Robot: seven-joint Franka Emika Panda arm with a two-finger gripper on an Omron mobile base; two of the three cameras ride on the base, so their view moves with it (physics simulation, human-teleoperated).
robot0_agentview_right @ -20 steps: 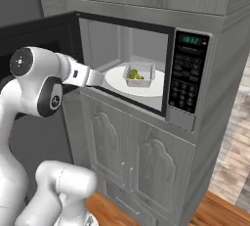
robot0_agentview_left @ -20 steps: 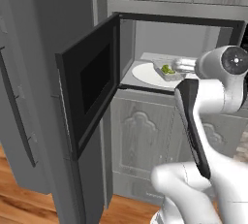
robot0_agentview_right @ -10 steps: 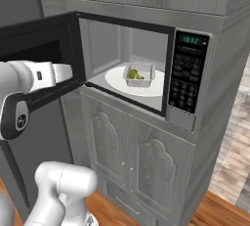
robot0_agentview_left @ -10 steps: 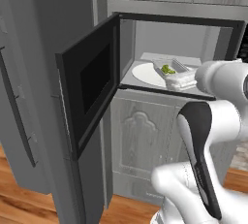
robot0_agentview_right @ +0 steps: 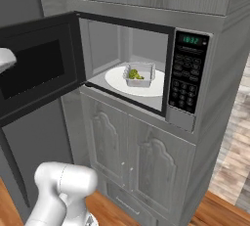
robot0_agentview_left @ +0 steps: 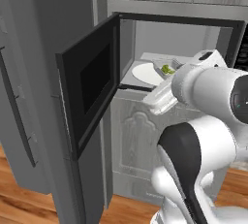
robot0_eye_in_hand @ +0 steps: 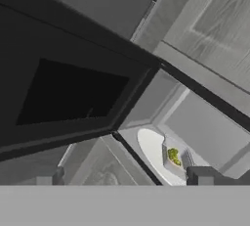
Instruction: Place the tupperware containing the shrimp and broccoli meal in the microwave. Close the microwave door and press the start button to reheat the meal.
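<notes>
Grey cabinetry (robot0_agentview_right: 146, 171) is framing the microwave (robot0_agentview_right: 141, 68), whose door (robot0_agentview_right: 36, 71) is standing open. Whether the gripper's fingers (barely showing in the hand view) are apart, I cannot tell. Tupperware (robot0_agentview_right: 139, 73) with broccoli (robot0_agentview_right: 133, 74) is sitting on the turntable plate (robot0_agentview_right: 117, 79) inside.

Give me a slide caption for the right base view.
Tupperware with the meal sits on the turntable inside the microwave, door open.
</notes>
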